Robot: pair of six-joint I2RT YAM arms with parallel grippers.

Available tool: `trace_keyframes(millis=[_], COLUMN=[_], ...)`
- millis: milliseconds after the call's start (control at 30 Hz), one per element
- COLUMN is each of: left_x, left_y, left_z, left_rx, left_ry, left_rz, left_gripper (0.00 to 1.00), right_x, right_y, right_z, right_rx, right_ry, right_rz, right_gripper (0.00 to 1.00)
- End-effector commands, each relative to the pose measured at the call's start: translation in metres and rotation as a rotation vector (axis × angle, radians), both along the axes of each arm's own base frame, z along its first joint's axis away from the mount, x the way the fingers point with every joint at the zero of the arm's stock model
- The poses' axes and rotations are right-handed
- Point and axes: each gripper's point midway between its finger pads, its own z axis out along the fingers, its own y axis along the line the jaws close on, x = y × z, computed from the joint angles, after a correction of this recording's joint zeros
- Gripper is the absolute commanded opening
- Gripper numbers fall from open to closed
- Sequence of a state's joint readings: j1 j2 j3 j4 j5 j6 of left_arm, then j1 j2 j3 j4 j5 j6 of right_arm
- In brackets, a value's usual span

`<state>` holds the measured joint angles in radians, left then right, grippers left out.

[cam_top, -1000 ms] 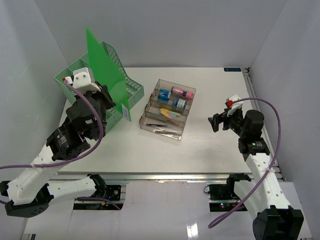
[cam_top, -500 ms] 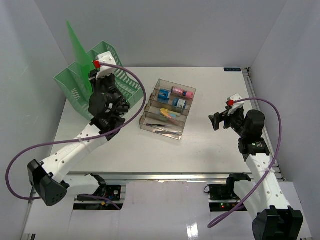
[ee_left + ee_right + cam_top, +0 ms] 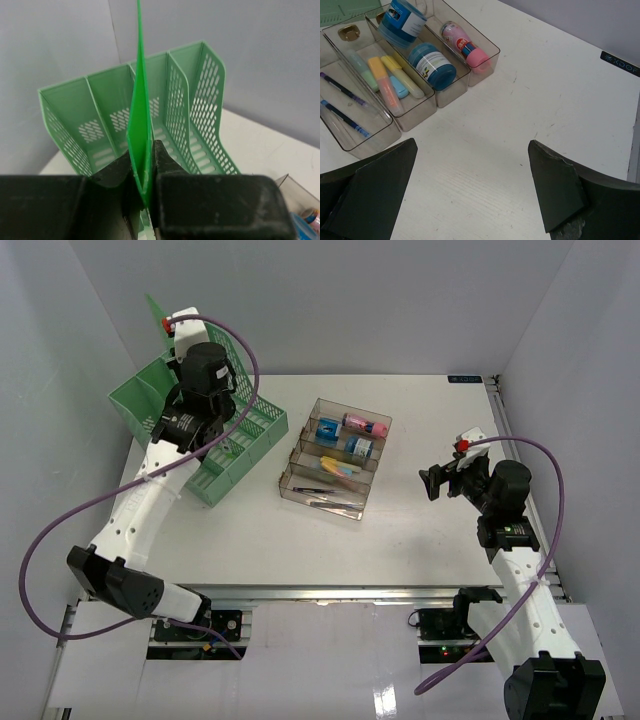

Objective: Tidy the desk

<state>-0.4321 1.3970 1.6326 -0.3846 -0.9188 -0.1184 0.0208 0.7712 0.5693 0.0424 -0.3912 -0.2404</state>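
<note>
The white desk (image 3: 420, 530) has a silver rail along its front edge. My left gripper (image 3: 145, 150) is shut on a thin green folder (image 3: 140, 100), held upright on edge above the mint-green mesh file rack (image 3: 195, 100). In the top view this gripper (image 3: 172, 340) is raised over the rack (image 3: 200, 425) at the desk's back left, and the folder (image 3: 155, 312) sticks up behind it. My right gripper (image 3: 437, 483) is open and empty, hovering over bare desk (image 3: 520, 90) right of the clear tray (image 3: 335, 455). Its fingers (image 3: 375, 185) are wide apart.
The smoky tiered tray (image 3: 415, 117) holds blue jars, a pink glue stick (image 3: 467, 45), highlighters (image 3: 385, 85) and pens (image 3: 345, 117). Grey walls close in the desk at the back and on both sides.
</note>
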Motion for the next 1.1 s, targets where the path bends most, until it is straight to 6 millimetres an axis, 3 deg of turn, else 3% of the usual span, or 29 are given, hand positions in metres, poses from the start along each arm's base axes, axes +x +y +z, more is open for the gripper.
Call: trace_keyframes(millis=[0,300,533,1067], left_x=[0.005,0.008,0.016,0.026], left_y=[-0.004,0.012,0.025,0.034], left_z=[-0.019,-0.059,-0.068,-0.036], left_rx=[-0.141,-0.152,-0.082,0.010], left_ry=[0.029,0.063,0.026,-0.080], left_rz=[-0.060,-0.029,-0.039,-0.025], left_gripper=[0.00,0.00,0.00,0.00], right_x=[0.004,0.005,0.006,0.007], right_y=[-0.004,-0.004,-0.006,-0.008], right_z=[0.012,0.011,0.011,0.009], right_rx=[-0.009,-0.012,-0.022,-0.029], right_ry=[-0.063,-0.063,-0.066,-0.061], right_rz=[-0.015,-0.015,-0.027,-0.035], right_gripper=[0.98,0.98,0.98,0.98])
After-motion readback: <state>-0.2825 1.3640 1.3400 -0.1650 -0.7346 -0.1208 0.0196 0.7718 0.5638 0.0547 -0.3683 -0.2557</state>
